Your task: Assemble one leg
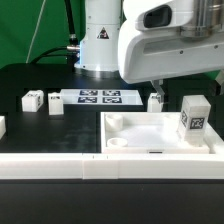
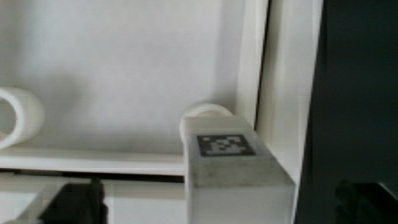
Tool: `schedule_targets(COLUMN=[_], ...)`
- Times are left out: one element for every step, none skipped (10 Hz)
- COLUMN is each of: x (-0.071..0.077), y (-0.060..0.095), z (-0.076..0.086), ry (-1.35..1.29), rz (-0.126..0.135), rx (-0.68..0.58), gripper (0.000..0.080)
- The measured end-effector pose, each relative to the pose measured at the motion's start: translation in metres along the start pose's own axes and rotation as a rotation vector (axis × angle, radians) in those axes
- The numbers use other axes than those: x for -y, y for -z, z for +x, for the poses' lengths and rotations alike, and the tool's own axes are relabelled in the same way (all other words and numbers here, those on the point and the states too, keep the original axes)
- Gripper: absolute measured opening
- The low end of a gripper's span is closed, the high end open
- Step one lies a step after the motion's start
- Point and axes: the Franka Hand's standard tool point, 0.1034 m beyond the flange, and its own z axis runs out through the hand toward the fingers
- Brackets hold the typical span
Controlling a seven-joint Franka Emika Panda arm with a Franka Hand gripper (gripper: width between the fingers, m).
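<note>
**Leg** (image 1: 193, 115): you find it upright inside the tray (image 1: 140, 122), toward the exterior view's right, tag facing out. In the wrist view the leg (image 2: 228, 150) stands just beside the tray's side wall, tag uppermost.

**Fingers** (image 2: 68, 200): you see only dark, blurred shapes at the edge of the wrist view. They stand wide apart, and do not have hold of the leg. The arm's white head hangs above the tray's right part.

**Tray:** white and square with a raised rim. Two round corner holes show.

**Other legs:** two (image 1: 33, 99) (image 1: 56, 103) are on the bench (image 1: 40, 130) at the exterior view's left. One (image 1: 156, 101) is behind the tray.

**Marker board** (image 1: 100, 96): flat on the bench, between those legs.

**White bar** (image 1: 80, 165): runs along the front of the bench.
</note>
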Motion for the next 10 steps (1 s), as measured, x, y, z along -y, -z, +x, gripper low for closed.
schedule_targets(x=[0.002, 0.004, 0.006, 0.007, 0.006, 0.007, 0.008, 0.007, 0.007, 0.006], y=[-0.001, -0.003, -0.007, -0.010, -0.014, -0.018, -0.018, -0.018, -0.018, -0.018], z=[0.001, 0.003, 0.005, 0.005, 0.007, 0.007, 0.007, 0.007, 0.007, 0.007], ry=[-0.010, -0.018, -0.020, -0.020, -0.020, -0.019, -0.016, -0.017, -0.018, -0.018], rz=[0.001, -0.001, -0.003, -0.004, -0.006, -0.008, -0.009, -0.008, -0.008, -0.009], rx=[0.008, -0.002, -0.012, -0.013, -0.032, -0.039, -0.042, -0.042, -0.042, -0.042], gripper=[0.0649, 0.0649, 0.0649, 0.0649, 0.0649, 0.0649, 0.0649, 0.0519, 0.0519, 0.0380])
